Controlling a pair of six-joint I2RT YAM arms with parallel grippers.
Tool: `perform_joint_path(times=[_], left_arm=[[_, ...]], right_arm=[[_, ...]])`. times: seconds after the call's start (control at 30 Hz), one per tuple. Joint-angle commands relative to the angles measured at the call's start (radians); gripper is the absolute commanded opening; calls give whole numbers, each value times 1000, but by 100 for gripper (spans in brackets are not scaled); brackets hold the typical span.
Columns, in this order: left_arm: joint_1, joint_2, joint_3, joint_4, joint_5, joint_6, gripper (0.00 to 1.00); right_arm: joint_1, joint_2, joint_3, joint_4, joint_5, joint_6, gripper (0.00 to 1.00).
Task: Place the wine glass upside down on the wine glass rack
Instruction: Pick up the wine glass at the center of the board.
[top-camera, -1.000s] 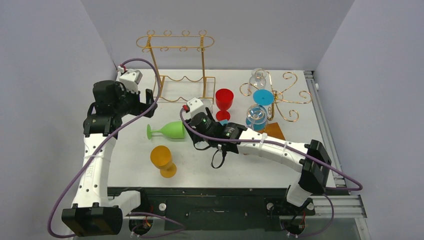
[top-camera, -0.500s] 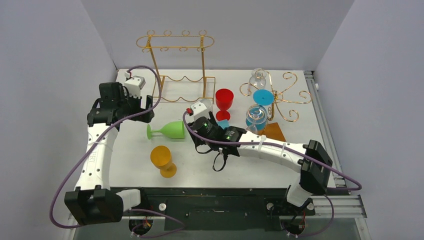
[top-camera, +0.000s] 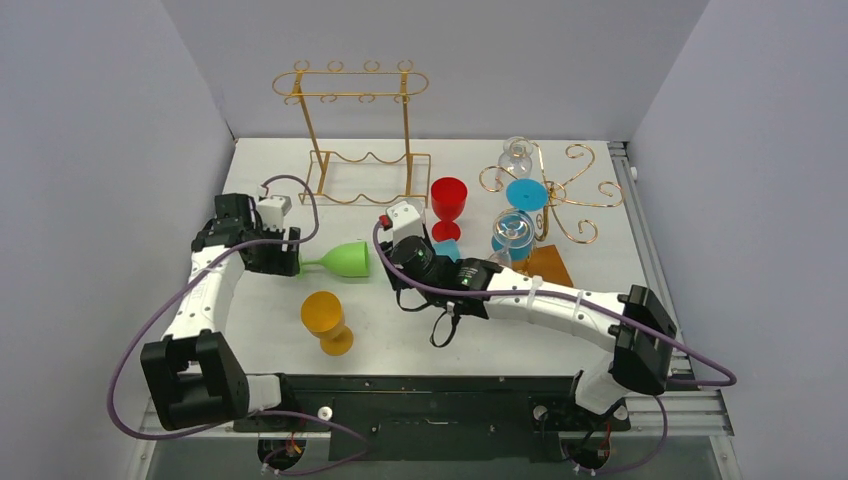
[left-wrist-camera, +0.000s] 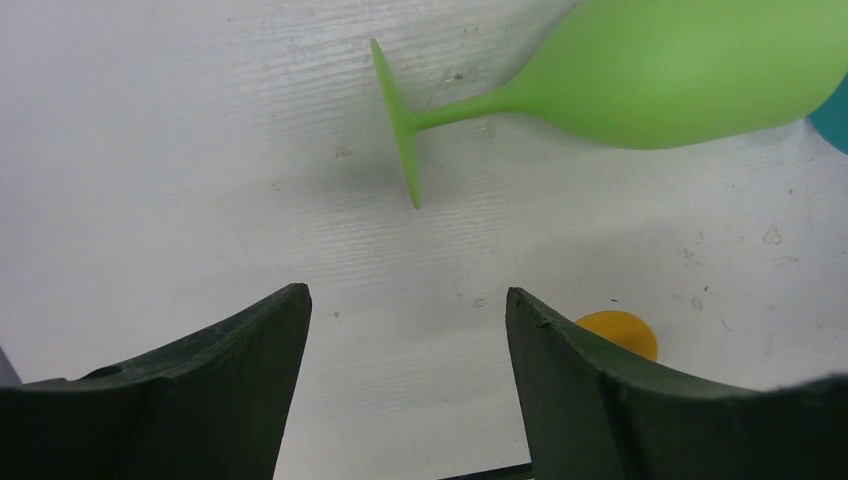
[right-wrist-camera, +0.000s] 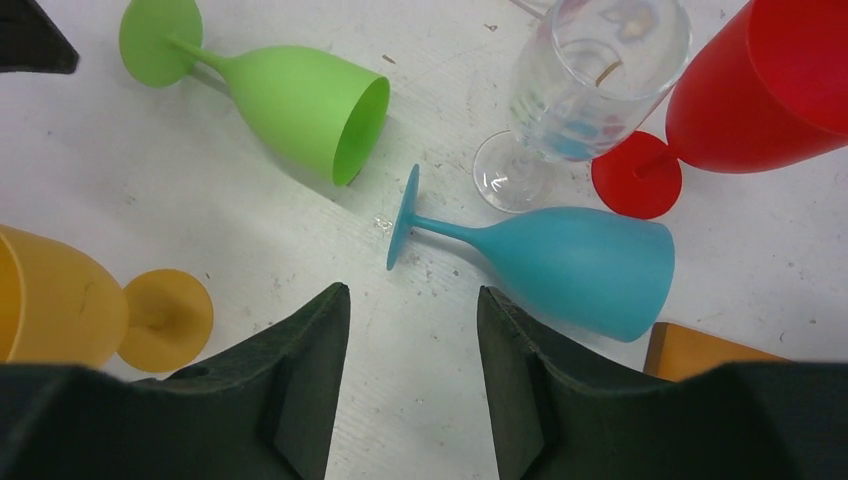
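Observation:
A green wine glass (top-camera: 342, 260) lies on its side mid-table, foot (left-wrist-camera: 395, 120) toward the left. My left gripper (top-camera: 286, 256) is still above the table just left of that foot. Its jaws are open and empty (left-wrist-camera: 408, 300), with the foot a little beyond the tips. A blue wine glass (right-wrist-camera: 560, 260) also lies on its side, its foot (right-wrist-camera: 403, 218) just ahead of my open, empty right gripper (right-wrist-camera: 413, 295), which is right of the green bowl (top-camera: 400, 272). A tall gold rack (top-camera: 350, 85) stands at the back.
A curly gold rack (top-camera: 560, 190) at the right carries a clear glass (top-camera: 516, 155) and a blue-footed one (top-camera: 526, 194). A red glass (top-camera: 448, 205) and a clear glass (right-wrist-camera: 590, 80) stand upright by the blue one. An orange glass (top-camera: 325, 320) stands near front. A brown block (top-camera: 548, 262) lies right.
My left arm has swung down and forward from beside the tall rack to the green glass's foot, its jaws narrowing. The right gripper shifted slightly and narrowed a little.

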Motion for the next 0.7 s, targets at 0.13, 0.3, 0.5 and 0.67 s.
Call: perform_joint_path(times=[0.13, 0.3, 0.5, 0.67], left_arm=[[-7, 122, -11, 157, 26, -42, 64], [-25, 180, -18, 240, 12, -56, 69], [-52, 243, -29, 309, -25, -58, 66], [-53, 265, -38, 356, -56, -53, 1]], right_arm=[[33, -100, -32, 72, 48, 19, 43], [44, -115, -51, 86, 49, 30, 41], [47, -127, -62, 82, 63, 36, 36], [47, -145, -78, 96, 67, 42, 29]])
